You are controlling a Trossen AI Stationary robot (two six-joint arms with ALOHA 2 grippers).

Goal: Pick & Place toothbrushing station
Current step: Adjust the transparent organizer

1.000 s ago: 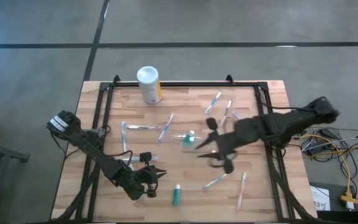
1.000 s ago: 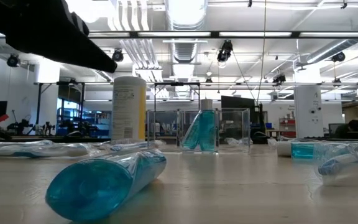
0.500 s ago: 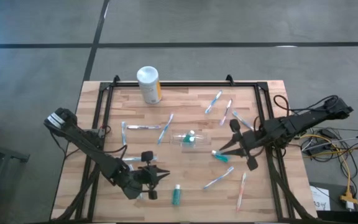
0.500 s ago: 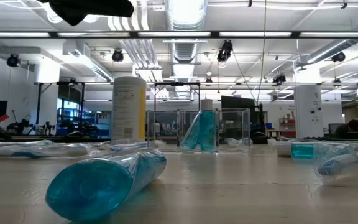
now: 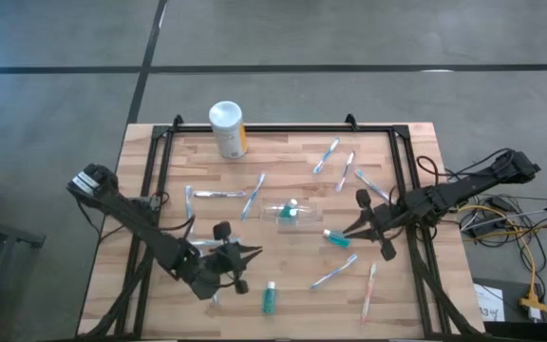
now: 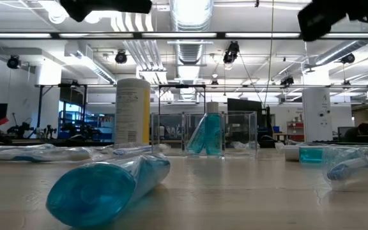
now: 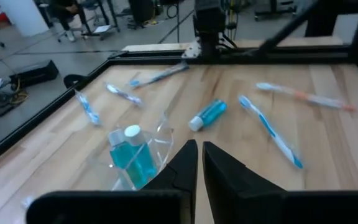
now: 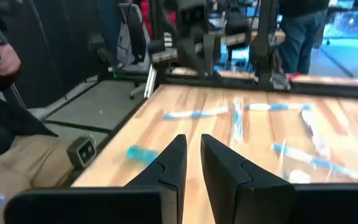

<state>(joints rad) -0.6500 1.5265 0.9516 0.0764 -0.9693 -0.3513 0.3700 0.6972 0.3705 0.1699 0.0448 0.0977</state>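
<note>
The clear cup [image 5: 290,211] stands at mid table with two teal tubes inside it [image 7: 132,158]. A third teal tube [image 5: 337,238] lies flat just in front of my right gripper [image 5: 349,231]. That gripper hangs above the table's right part, shut and holding nothing [image 8: 193,163]. A fourth tube [image 5: 270,297] lies by the near edge. Several toothbrushes [image 5: 254,195] lie scattered flat on the wood. My left gripper [image 5: 251,253] hovers over the near left part, shut and holding nothing [image 7: 199,163]. It points toward the cup.
A white canister with a yellow label [image 5: 227,129] stands at the far edge. A black rail [image 5: 273,129] frames the wooden table. More toothbrushes lie at the far right [image 5: 348,171] and near right [image 5: 369,290]. People show in the room behind in the right wrist view.
My right gripper has drawn back from the table's middle toward the right edge, sinking, and its fingers have come together. The teal tube it covered now lies bare on the table in front of it. My left gripper has risen a little.
</note>
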